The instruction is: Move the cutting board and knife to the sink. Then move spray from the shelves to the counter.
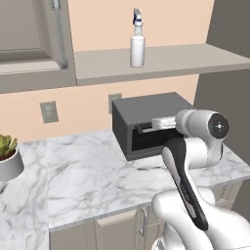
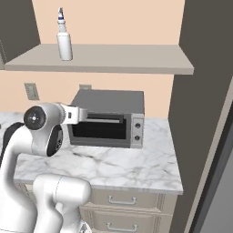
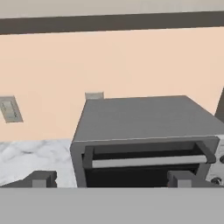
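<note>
Wide-spread and empty, the two-finger gripper (image 3: 111, 178) faces a dark grey toaster oven (image 2: 109, 119) on the white marble counter (image 1: 93, 180). Above, the small white translucent spray bottle (image 1: 137, 45) stands upright on the grey slab shelf (image 2: 132, 59) — probably light, slick, tippable — best pinched around its body.

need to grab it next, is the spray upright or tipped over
Upright: the spray stands on its base on the shelf, with the nozzle at the top.
</note>
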Controlling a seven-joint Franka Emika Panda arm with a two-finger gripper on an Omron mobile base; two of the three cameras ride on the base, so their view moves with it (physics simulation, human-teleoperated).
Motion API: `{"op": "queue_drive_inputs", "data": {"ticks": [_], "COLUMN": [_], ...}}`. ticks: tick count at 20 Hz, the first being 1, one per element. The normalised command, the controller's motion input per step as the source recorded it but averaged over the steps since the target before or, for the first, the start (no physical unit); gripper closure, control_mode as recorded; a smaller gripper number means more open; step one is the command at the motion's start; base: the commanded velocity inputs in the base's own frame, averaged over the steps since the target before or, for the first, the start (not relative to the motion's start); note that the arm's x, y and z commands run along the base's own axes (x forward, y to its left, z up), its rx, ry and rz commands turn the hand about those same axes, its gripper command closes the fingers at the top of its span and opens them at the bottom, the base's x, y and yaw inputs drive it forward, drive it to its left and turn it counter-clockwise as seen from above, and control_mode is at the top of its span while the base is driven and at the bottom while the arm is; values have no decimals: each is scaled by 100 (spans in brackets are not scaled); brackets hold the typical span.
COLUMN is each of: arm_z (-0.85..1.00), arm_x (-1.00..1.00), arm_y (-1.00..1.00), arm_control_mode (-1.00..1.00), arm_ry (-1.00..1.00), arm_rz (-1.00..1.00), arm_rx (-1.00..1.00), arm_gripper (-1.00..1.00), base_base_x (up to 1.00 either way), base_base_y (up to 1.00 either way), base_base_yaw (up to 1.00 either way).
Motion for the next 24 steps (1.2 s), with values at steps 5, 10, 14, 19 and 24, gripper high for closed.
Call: {"op": "queue_drive_inputs", "data": {"ticks": [5, 10, 14, 19, 24], "arm_z": [58, 45, 44, 40, 39], "arm_x": [-7, -5, -8, -2, -2], "arm_y": [4, 2, 0, 1, 0], "arm_control_mode": [-100, -100, -100, -100, -100], "arm_ry": [-3, 6, 8, 0, 0], "arm_rz": [-1, 0, 0, 0, 3], "arm_rx": [2, 0, 0, 0, 0], "arm_gripper": [-100, -100, -100, -100, -100], "base_base_x": [0, 0, 0, 0, 0], "base_base_y": [0, 0, 0, 0, 0], "base_base_yaw": [0, 0, 0, 0, 0]}}
